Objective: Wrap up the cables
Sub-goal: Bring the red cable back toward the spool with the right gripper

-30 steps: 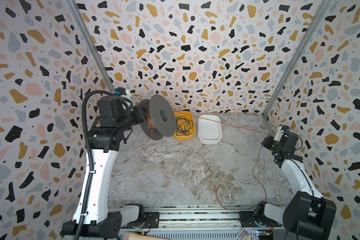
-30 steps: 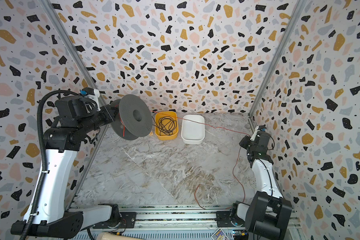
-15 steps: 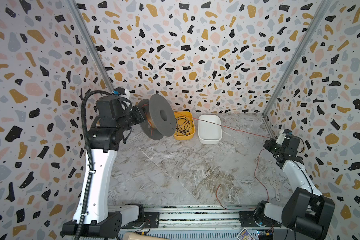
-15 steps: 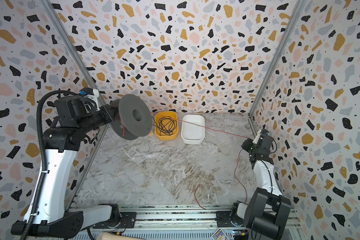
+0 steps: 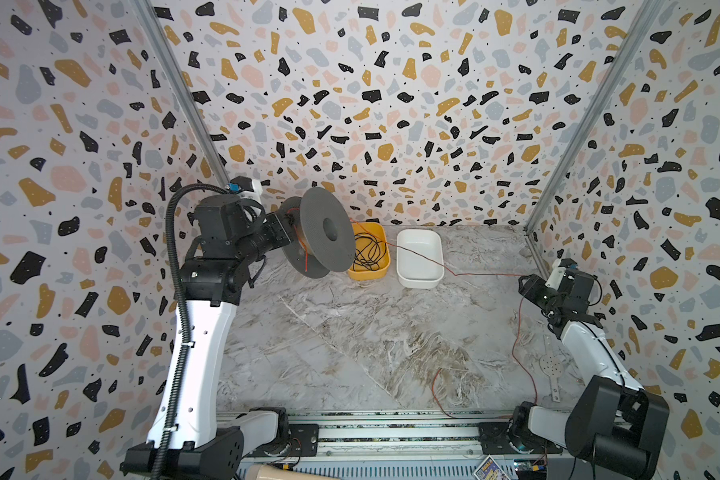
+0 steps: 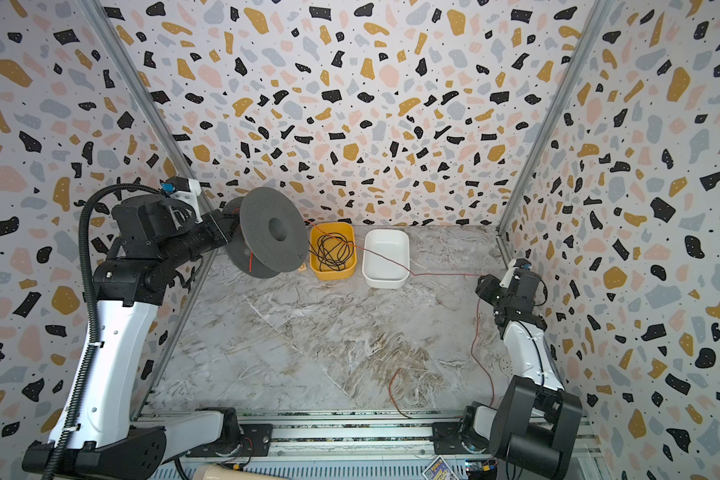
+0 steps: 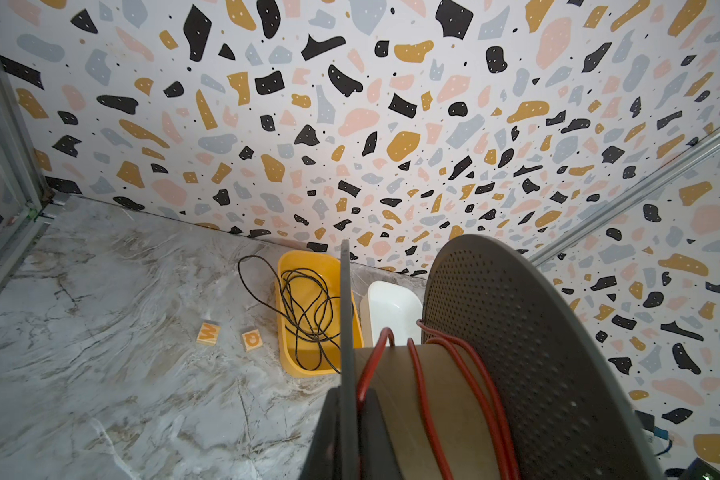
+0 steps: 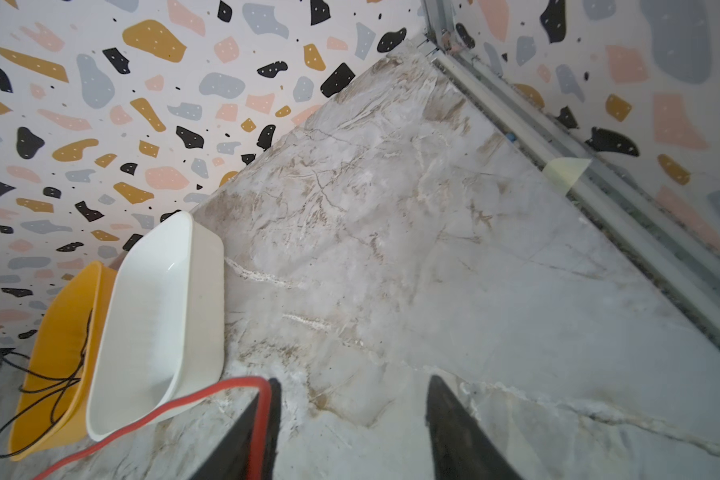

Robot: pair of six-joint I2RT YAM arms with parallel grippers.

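L gripper (image 5: pixel 282 234) pinches flange of gray spool (image 5: pixel 325 235); few turns on core. R gripper (image 8: pixel 352 386) spread, holding nothing. Red wire (image 5: pixel 487 274) lies along one finger (image 8: pixel 235 453), runs away from it over white tub (image 5: pixel 418 283) & yellow tub (image 5: pixel 381 268) to spool; slack drops below it onto bench (image 5: pixel 350 332). Next, prob: re-pinch wire, keep tension, feed btwn flanges. Snag risk: black wire (image 5: pixel 366 251) under the run.
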